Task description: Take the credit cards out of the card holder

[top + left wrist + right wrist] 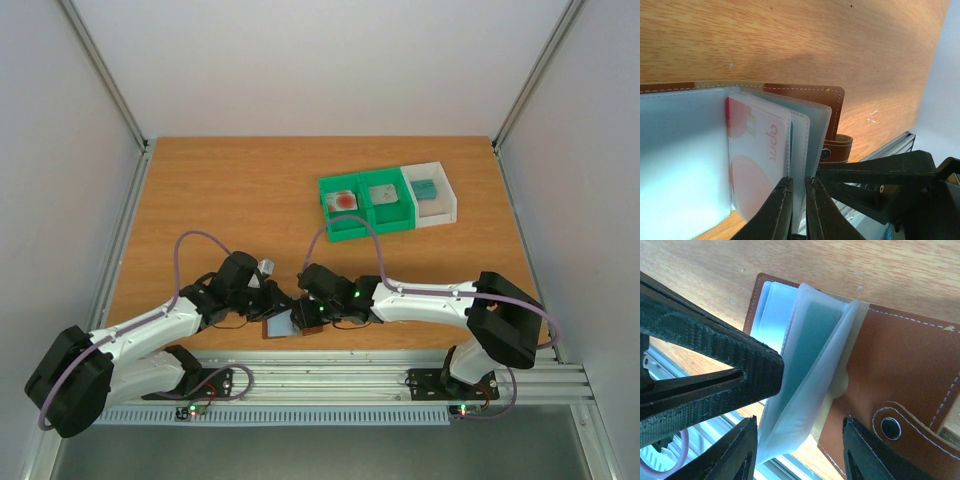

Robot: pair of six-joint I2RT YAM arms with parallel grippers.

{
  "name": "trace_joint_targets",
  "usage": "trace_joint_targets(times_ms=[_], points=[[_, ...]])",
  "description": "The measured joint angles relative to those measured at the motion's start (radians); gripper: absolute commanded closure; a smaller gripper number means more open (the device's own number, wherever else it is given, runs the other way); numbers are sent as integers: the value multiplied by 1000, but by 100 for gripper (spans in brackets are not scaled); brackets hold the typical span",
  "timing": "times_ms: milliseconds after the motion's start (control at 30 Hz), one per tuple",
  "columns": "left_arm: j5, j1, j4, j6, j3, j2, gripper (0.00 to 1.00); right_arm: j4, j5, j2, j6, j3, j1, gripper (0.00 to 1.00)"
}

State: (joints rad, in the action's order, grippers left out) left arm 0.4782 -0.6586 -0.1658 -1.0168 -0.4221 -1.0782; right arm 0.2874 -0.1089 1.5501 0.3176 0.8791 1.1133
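The card holder (289,323) lies open at the near edge of the bench (230,200), the left tool (799,187) pinched narrow on a clear sleeve and the right tool (800,432) part-open astride the clear sleeves; it should grip the card by the card's edge alone, sleeve excluded.

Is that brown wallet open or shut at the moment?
Open. On the card holder the clear sleeves fan out, a pale, red-printed card sits in one, and the snap tab hangs unfastened.
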Motion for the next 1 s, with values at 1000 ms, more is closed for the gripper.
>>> trace_joint_targets(times_ms=[1000], points=[[-107,0,-142,30,7,99,70,51,76,-35,0,-55,0,64]])
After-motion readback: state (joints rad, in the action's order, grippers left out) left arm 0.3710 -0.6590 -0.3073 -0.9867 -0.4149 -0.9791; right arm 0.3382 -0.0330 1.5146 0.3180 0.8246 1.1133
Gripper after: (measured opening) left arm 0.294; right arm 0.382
